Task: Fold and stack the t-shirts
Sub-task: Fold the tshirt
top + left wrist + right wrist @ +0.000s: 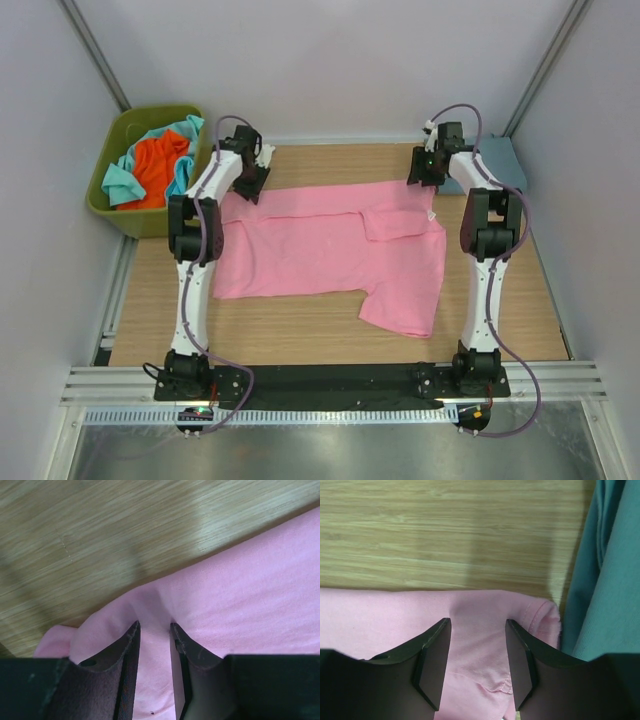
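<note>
Early stage. The pink t-shirt (320,250) lies spread mid-table, one sleeve turned in, the body's far side folded over. Left gripper (154,627) is part open over the cloth at its far edge; right gripper (477,622) straddles the far right corner, fingers apart. Orange t-shirt (160,170) and teal t-shirt (120,182) sit crumpled in the bin (105,210) (untouched, by appearance); blue-grey t-shirt (503,160) lies beyond, condition unclear.
</note>
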Robot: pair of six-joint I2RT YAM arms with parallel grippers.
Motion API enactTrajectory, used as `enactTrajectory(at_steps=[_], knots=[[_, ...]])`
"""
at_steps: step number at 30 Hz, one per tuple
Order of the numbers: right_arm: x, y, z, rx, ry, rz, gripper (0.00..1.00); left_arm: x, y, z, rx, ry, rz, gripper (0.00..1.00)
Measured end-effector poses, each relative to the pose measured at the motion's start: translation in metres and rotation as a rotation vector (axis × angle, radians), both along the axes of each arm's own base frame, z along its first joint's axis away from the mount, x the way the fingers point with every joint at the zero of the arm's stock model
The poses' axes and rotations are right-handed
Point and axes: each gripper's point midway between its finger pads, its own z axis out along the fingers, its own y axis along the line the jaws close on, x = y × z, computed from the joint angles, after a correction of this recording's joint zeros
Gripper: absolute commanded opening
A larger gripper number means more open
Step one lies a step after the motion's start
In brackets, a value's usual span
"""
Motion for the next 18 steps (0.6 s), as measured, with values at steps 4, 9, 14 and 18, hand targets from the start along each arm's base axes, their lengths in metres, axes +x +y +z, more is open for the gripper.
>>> enactTrajectory(at_steps=[4,9,14,18], knots=[[0.004,-0.002,0.001,-0.007,-0.009,-0.002,0.54,0.003,-0.001,0.001,0.019,-0.011,-0.005,0.29],[-0.007,-0.003,0.012,-0.021,-0.014,0.021,0.59,-0.008,-0.002,0.016,0.051,-0.019,-0.015,0.77],[-0.042,-0.002,0.085,-0.049,-0.118,0.093,0.61,-0.034,-0.019,0.106,-0.008,-0.130,-0.023,1.00],[-0.086,-0.001,0.171,-0.108,-0.322,0.192,0.65,-0.066,-0.053,0.215,-0.221,-0.300,-0.073,1.00]])
